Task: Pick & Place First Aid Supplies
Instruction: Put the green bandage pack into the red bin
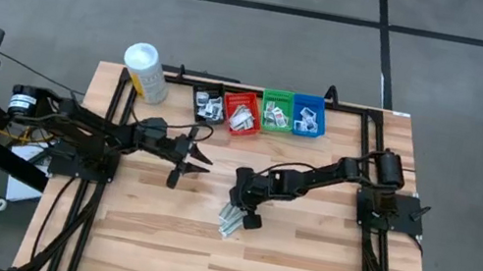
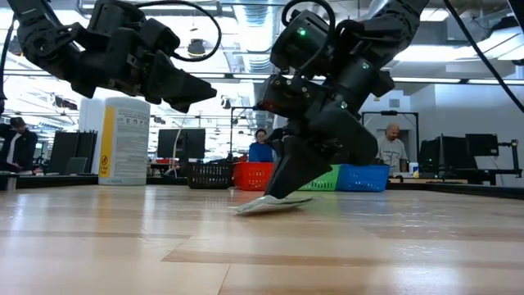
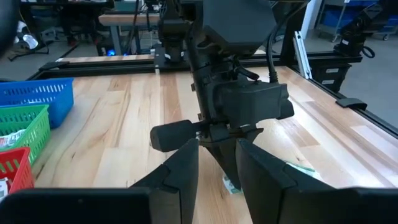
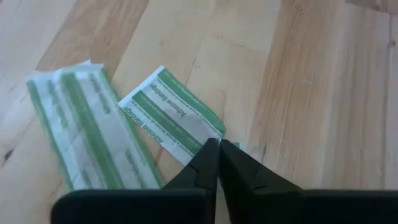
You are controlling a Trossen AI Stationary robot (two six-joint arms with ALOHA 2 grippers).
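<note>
Two pale-green and white wrapped strips lie flat on the wooden table near its middle, one [image 4: 87, 130] beside the other [image 4: 168, 115]; in the high view they show as a small pile [image 1: 224, 220]. My right gripper [image 4: 217, 149] reaches down to the table and is shut at one end of the second strip. My left gripper [image 1: 201, 158] hangs open above the table, left of the right arm, with nothing between its fingers [image 3: 186, 168]. My right gripper has its two fingertips closed together on one end of the strip, at a corner [image 4: 208, 134]. The fingers slant down from the table's right side. The strip still lies on the table [image 2: 274, 205], its end at the fingertips.
At the table's far edge stand a black bin [image 1: 208, 103], a red bin [image 1: 241, 113], a green bin [image 1: 276, 110] and a blue bin [image 1: 309, 115], all with small packets inside. A white canister [image 1: 146, 72] stands left of them. People sit in the room behind.
</note>
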